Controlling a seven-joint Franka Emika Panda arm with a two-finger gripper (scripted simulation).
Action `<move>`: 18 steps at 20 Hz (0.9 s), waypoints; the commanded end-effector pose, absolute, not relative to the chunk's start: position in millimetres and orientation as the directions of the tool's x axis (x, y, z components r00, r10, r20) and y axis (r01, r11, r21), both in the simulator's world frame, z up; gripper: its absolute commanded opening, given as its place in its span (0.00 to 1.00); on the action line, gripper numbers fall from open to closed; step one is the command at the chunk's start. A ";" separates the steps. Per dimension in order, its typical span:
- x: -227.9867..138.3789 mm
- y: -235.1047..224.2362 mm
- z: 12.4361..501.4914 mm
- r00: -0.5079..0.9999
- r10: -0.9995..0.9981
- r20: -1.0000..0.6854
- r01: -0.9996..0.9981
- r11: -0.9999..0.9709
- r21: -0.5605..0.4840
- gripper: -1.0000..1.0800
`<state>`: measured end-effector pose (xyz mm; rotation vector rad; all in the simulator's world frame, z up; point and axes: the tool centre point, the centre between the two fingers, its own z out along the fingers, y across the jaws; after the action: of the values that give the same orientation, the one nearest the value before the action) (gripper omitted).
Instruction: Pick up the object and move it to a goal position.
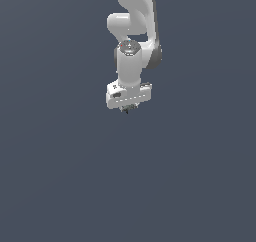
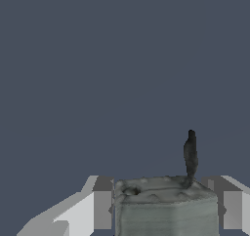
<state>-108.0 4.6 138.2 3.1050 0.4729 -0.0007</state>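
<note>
A: Where is the arm (image 1: 131, 46)?
B: In the exterior view it hangs from the top of the picture, white, wrist pointing down, over a plain slate-blue ground (image 1: 60, 176).

A: And the pincer (image 1: 128, 107)?
B: At the arm's lower end. From outside only a small dark bit shows under the white hand, too small to read. The wrist view is clearer: the two fingers (image 2: 100, 203) stand on either side of the object (image 2: 166, 206), their inner faces close to its sides, with a thin gap showing at the left one. So the pincer is closed partway, nearly as far as the object's width lets it; whether it has hold of it I cannot tell.

A: What does the object look like?
B: A grey-olive block with a mottled, bumpy top and faintly ribbed sides. A thin dark spike (image 2: 190, 153) rises from its top near one corner.

A: Where is it, then?
B: Between the fingers, under the hand. In the exterior view it is the dark speck at the pincer's tip. Whether it touches the ground I cannot tell; nothing shows a shadow or a contact.
</note>
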 end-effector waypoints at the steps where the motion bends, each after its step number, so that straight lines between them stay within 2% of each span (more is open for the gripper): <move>1: -111.3 6.1 163.8 0.955 0.298 0.000 0.298 -0.955 0.001 0.00; 18: -129.0 15.7 332.9 0.954 0.299 0.000 0.299 -0.954 0.000 0.00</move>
<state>-127.2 14.9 318.7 3.1056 0.4746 0.0013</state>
